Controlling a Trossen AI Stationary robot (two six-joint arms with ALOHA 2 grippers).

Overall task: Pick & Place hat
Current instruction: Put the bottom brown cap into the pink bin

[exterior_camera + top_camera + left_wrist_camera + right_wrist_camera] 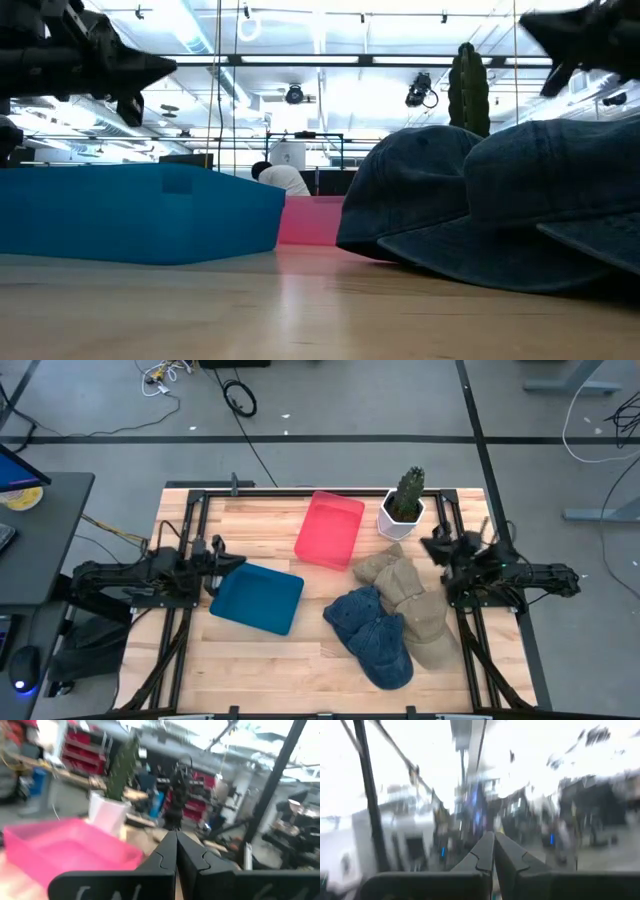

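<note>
Several hats lie in a heap right of the table's middle: two dark blue denim caps (372,632) in front and tan caps (412,600) behind them. The denim caps (480,205) fill the low view's right side. A blue tray (257,598) sits left of centre, a pink tray (330,529) toward the far edge. My left gripper (222,559) hovers shut above the blue tray's far left corner. My right gripper (436,546) hovers shut beside the tan caps, near the potted cactus. Both wrist views show shut fingers (175,851) (493,851).
A cactus in a white pot (403,508) stands at the far right of the table, close to my right gripper. Black frame rails (190,520) run along both table sides. Bare wood (280,670) lies toward the near edge. A person (280,178) shows in the room beyond.
</note>
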